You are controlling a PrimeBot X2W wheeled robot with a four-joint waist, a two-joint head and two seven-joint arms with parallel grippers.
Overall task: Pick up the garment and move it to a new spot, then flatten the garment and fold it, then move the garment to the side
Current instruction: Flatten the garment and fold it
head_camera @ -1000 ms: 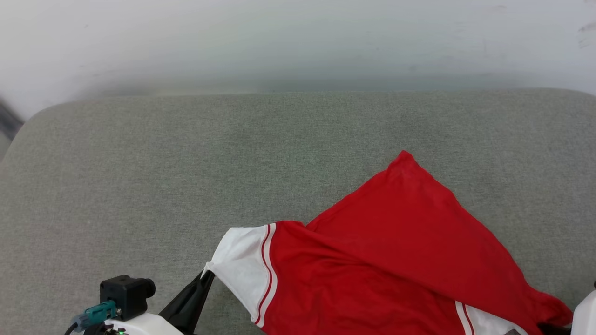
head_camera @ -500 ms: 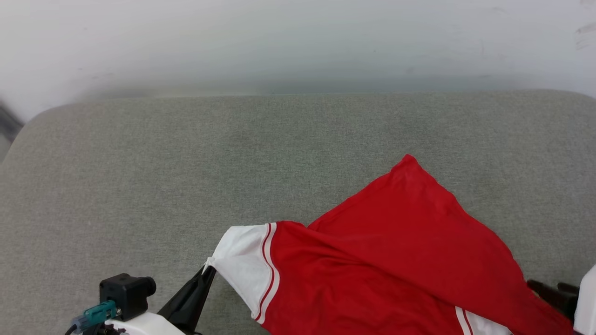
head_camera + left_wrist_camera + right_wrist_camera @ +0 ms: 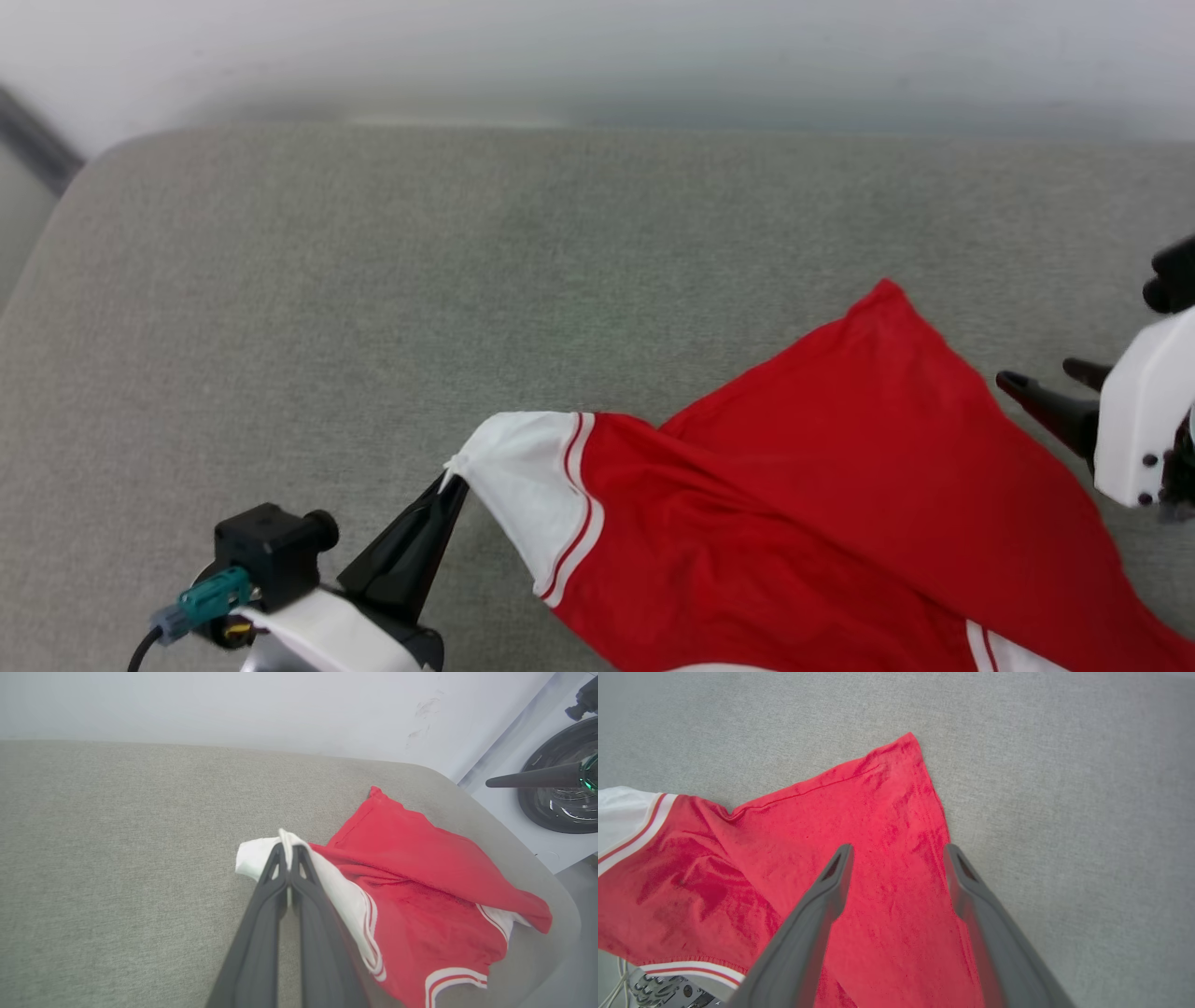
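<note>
Likely flattening: left gripper [image 3: 287, 851] pinches garment [image 3: 840, 485] sleeve [image 3: 523, 467]; right gripper [image 3: 896, 851], fingers [image 3: 817, 905] wide above garment, should next take its corner [image 3: 906, 746].

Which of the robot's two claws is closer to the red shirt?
Left. The left gripper is shut on the white sleeve tip of the garment; the right gripper hangs open by its red body, gripping nothing.

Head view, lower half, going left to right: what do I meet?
First the left claw, shut on the white sleeve tip → the garment, white sleeve then red body → the right claw, open.
</note>
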